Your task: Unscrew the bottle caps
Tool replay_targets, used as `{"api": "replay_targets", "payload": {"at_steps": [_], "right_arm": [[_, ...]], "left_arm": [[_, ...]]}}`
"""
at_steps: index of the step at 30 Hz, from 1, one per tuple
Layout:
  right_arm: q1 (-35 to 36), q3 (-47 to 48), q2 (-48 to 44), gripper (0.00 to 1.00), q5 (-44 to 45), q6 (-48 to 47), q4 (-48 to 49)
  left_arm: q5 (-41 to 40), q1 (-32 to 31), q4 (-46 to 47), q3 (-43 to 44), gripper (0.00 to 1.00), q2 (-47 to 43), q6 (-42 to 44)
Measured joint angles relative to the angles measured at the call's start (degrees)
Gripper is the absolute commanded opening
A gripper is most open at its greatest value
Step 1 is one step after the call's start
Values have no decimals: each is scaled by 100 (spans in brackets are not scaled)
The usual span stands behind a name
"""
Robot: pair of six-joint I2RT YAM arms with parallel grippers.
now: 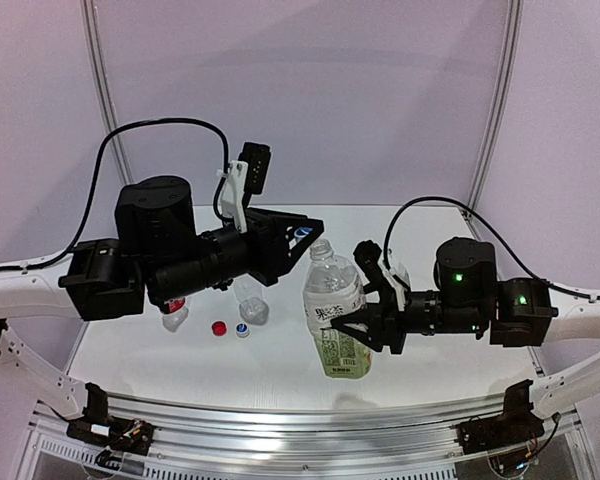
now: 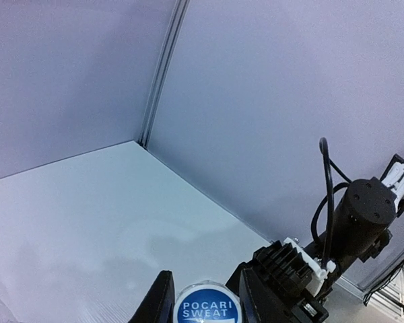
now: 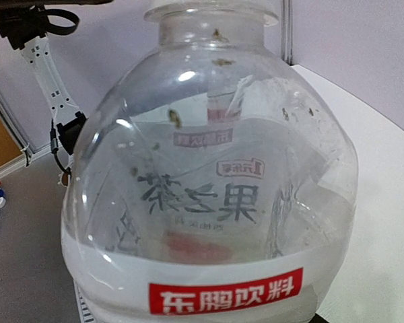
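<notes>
Last cap off: my left end effector [image 1: 302, 236] pinches a white-and-blue cap [image 2: 207, 307] just beside the open neck of the large green-labelled bottle [image 1: 333, 312]. My right end effector [image 1: 360, 300] clasps that bottle upright above the surface [image 1: 280, 375]. Next, I judge, the cap needs setting down by the red cap [image 1: 218, 327] and the other white-and-blue cap [image 1: 242, 330]. The red-labelled bottle [image 1: 175, 315] and slim bottle [image 1: 252, 303] crowd that spot.
</notes>
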Motion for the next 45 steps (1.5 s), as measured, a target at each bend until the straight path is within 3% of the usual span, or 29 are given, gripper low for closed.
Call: {"api": "replay_targets", "payload": {"at_steps": [9, 26, 35, 45], "right_arm": [[0, 11, 157, 10, 345, 0, -138], [0, 11, 153, 10, 503, 0, -140], [0, 11, 76, 10, 553, 2, -138], [0, 11, -52, 10, 588, 2, -131]], "left_arm": [[-522, -15, -24, -120, 20, -649, 17], [-2168, 282, -922, -2022, 22, -2942, -9], [-2763, 702, -1451, -2645, 22, -3165, -411], [-2767, 1276, -1556, -3412, 22, -2970, -1073]]}}
